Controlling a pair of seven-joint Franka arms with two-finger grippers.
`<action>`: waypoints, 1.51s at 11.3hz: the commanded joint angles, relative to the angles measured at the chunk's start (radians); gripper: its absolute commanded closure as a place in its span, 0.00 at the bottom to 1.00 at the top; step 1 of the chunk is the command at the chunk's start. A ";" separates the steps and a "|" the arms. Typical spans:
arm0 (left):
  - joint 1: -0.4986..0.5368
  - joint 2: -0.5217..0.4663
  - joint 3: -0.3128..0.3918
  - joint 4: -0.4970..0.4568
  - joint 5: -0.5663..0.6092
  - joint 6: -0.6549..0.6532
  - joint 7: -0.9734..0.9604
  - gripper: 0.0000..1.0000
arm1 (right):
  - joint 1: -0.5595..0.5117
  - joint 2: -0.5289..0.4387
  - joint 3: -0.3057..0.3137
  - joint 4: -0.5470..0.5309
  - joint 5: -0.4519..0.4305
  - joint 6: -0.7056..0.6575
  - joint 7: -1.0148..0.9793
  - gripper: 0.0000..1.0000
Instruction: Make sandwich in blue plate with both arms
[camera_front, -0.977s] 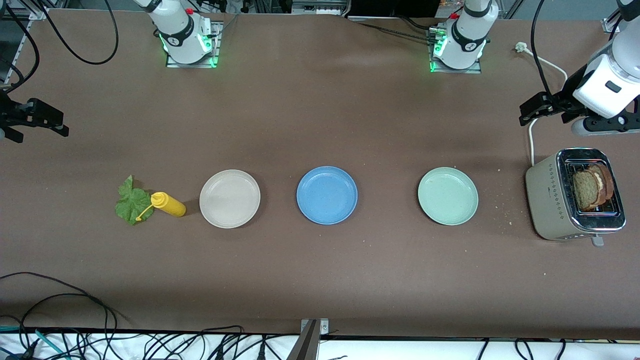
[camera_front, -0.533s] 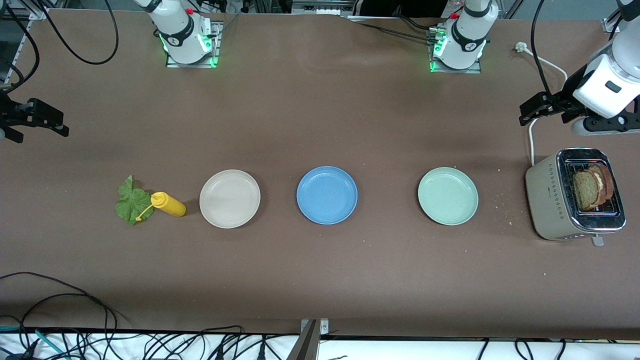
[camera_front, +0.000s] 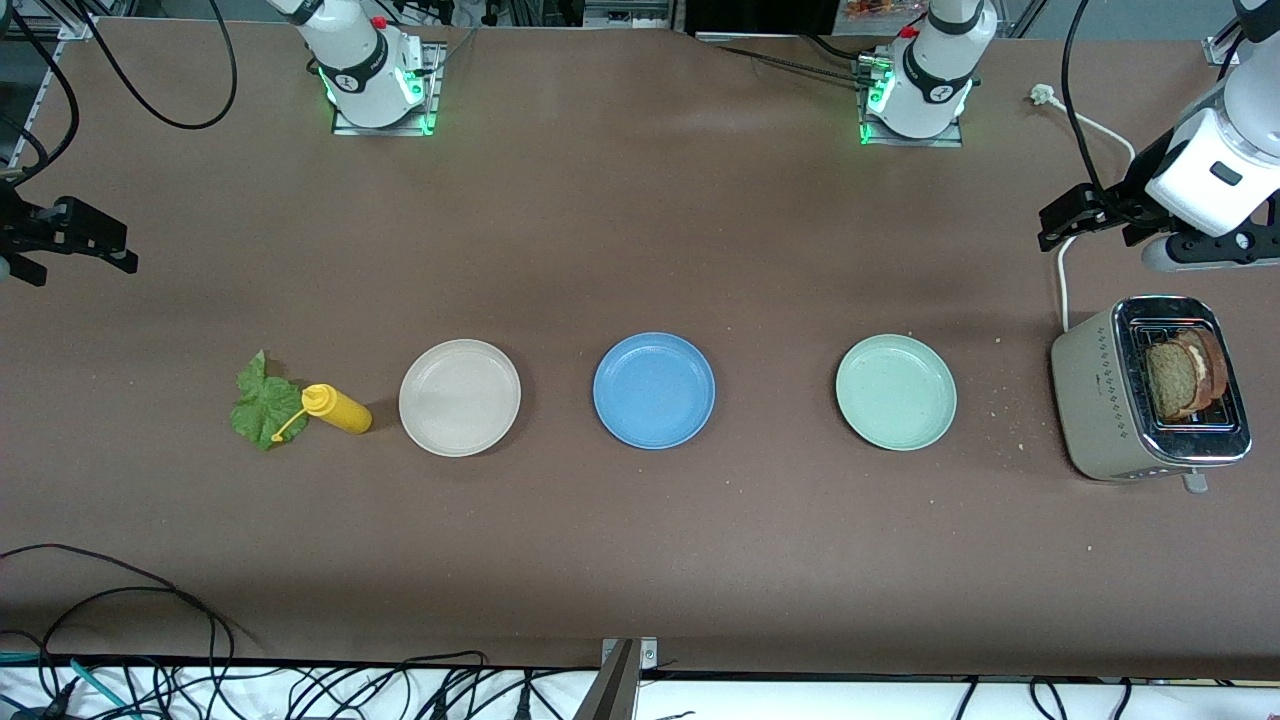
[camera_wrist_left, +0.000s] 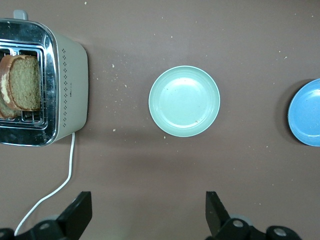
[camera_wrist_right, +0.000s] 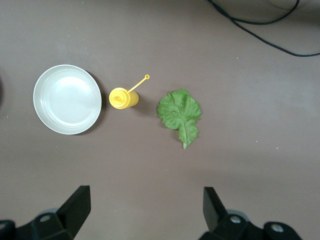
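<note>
Up in the air, both grippers stand with fingers spread wide, holding nothing: the left gripper (camera_wrist_left: 147, 217) over bare table (camera_front: 640, 560) at the left arm's end, beside the toaster (camera_front: 1110, 400), the right gripper (camera_wrist_right: 145, 215) at the right arm's edge. Two bread slices (camera_front: 1185, 375) sit in the toaster's slots. Mid-table lies the blue plate (camera_front: 654, 390) (bare), between a mint-green plate (camera_front: 896, 392) and a cream plate (camera_front: 460, 397). A yellow bottle (camera_front: 338, 408) overlaps the lettuce leaf (camera_front: 262, 408) in the front view.
</note>
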 joint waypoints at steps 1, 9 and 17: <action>-0.010 0.002 0.001 0.016 0.026 -0.019 0.007 0.00 | -0.001 -0.005 -0.001 -0.003 -0.001 0.003 -0.014 0.00; -0.009 0.002 0.001 0.016 0.026 -0.021 0.008 0.00 | -0.001 -0.005 -0.001 -0.003 0.006 0.000 -0.014 0.00; 0.043 0.037 0.026 0.014 0.020 -0.036 0.013 0.00 | -0.001 -0.005 -0.001 -0.003 0.005 0.003 -0.014 0.00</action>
